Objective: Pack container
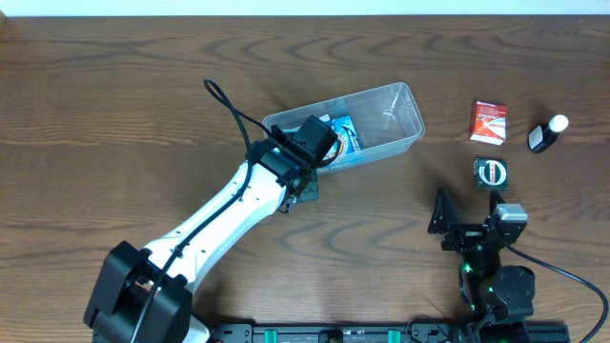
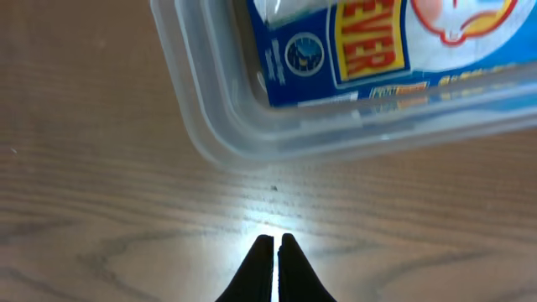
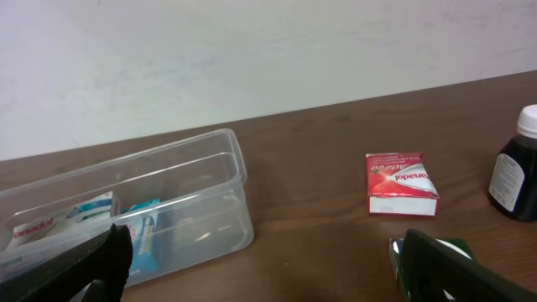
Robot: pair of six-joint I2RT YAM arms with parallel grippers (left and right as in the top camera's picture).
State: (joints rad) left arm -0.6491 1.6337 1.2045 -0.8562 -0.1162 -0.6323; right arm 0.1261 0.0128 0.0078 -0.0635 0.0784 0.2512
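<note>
The clear plastic container (image 1: 386, 114) lies slanted at the table's middle. In it a blue box (image 1: 345, 136) lies at its left end. My left gripper (image 1: 322, 151) hovers at the tub's near-left corner. In the left wrist view its fingers (image 2: 275, 245) are shut on nothing, above bare wood just outside the container's rounded corner (image 2: 214, 134), with the blue box (image 2: 377, 50) showing through the wall. My right gripper (image 1: 469, 208) stands open near the front right. Between its fingers (image 3: 260, 268) I see the container (image 3: 193, 180) to the left with the blue box (image 3: 147, 231) inside.
To the right of the tub a red and white box (image 1: 488, 122) (image 3: 401, 183) lies on the table. A dark bottle with a white cap (image 1: 546, 135) (image 3: 516, 168) is at the far right. A small black and green box (image 1: 491, 172) sits just ahead of the right gripper.
</note>
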